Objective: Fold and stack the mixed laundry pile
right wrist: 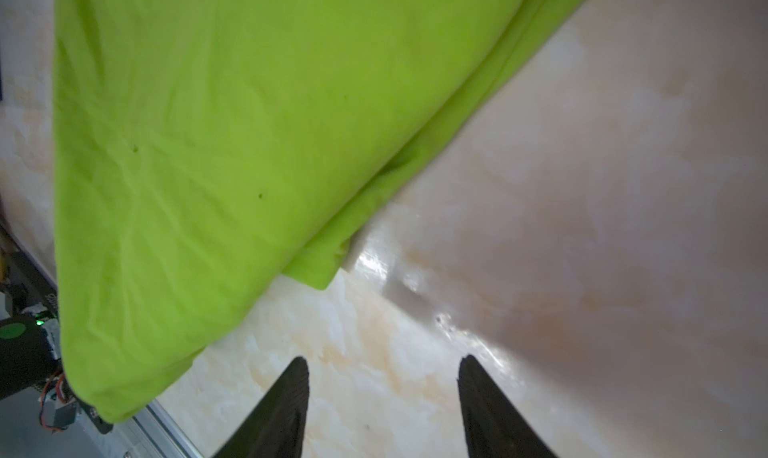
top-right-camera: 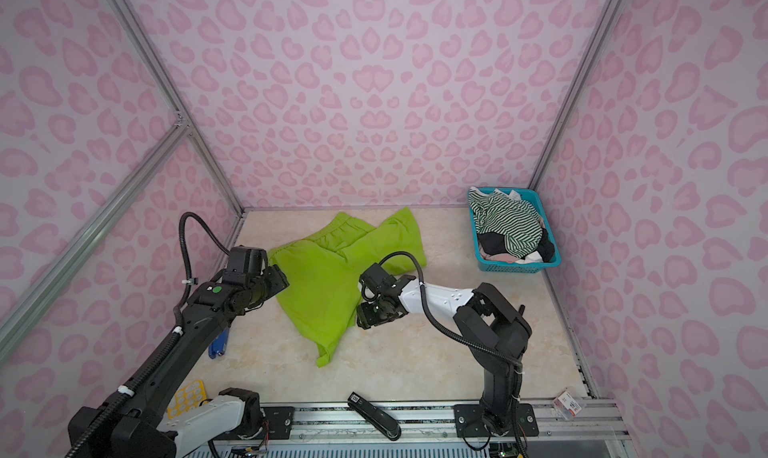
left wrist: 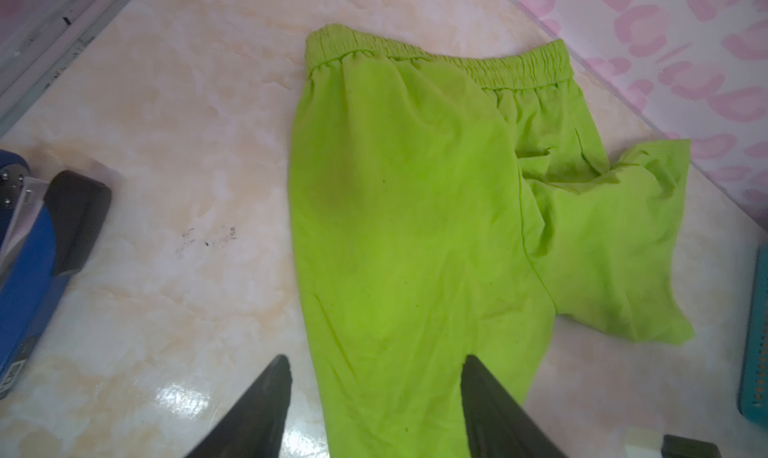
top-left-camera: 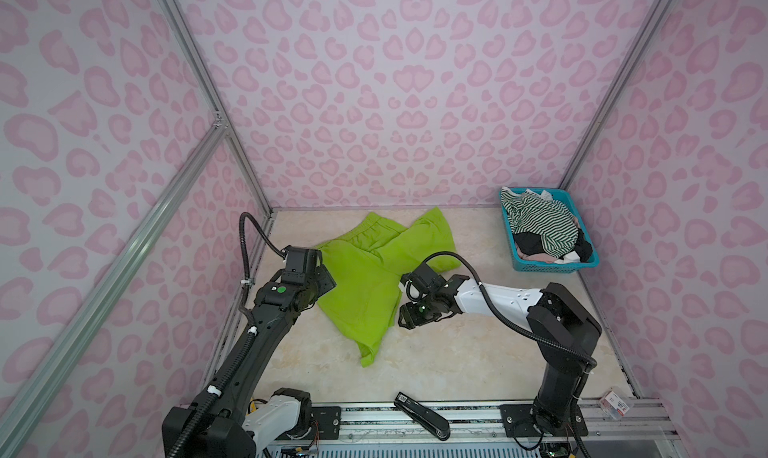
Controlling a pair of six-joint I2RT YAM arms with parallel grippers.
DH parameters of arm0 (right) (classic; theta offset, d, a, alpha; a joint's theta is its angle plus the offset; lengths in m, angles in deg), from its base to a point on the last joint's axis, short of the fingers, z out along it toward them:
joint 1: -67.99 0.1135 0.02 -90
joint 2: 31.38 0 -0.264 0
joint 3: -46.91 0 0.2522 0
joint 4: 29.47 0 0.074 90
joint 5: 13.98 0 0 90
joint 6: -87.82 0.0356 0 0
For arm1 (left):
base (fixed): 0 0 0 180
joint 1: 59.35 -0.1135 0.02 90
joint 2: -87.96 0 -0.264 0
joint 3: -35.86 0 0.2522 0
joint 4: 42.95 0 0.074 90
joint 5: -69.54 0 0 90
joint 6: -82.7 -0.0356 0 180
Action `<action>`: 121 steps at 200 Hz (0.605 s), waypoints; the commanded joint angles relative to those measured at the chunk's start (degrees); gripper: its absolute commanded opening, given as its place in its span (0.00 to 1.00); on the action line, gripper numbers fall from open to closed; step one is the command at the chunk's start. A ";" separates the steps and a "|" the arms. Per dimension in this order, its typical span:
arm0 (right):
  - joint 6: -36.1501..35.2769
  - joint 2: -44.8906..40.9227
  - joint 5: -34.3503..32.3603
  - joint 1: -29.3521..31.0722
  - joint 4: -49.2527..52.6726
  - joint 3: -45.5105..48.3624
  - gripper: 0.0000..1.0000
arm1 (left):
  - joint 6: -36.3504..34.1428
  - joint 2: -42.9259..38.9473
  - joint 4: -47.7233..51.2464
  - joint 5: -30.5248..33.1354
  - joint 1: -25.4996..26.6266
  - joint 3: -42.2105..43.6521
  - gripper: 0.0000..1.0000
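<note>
Left fingers [left wrist: 257, 410] stand apart and empty, straddling one edge of the lime-green shorts [left wrist: 415, 227] spread on the counter [left wrist: 166, 144]. Right fingers [right wrist: 282, 410], also parted and empty, hang over bare counter just beside the cloth.

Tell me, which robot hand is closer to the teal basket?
Right. The right hand is at the edge of the lime-green shorts that faces the teal basket, well apart from it; the left hand is at their opposite edge.
</note>
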 commanded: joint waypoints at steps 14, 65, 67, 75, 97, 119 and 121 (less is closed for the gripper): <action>4.24 6.07 -0.31 1.11 -3.31 -4.43 0.57 | -2.11 -0.55 -1.70 -2.46 -2.41 0.59 0.67; 6.03 10.81 1.80 2.07 -5.30 -7.57 0.50 | -2.90 -2.74 -0.67 -2.26 -6.00 1.68 0.67; 6.14 10.99 1.80 2.08 -5.30 -7.71 0.49 | -2.90 -2.78 -0.70 -2.36 -6.21 1.78 0.67; 6.43 11.62 1.78 2.08 -5.31 -8.17 0.42 | -2.99 -2.71 -0.74 -2.64 -6.70 1.95 0.67; 6.13 12.24 -0.04 2.08 -3.32 -9.08 0.19 | -3.08 -2.63 -1.01 -3.31 -7.84 2.37 0.67; 2.40 9.31 -6.11 1.86 4.87 -9.38 0.03 | -3.34 -2.22 -1.15 -3.37 -8.31 2.45 0.67; 2.00 8.79 -6.90 1.83 5.90 -9.35 0.03 | -3.34 -2.17 -1.20 -3.41 -8.39 2.46 0.67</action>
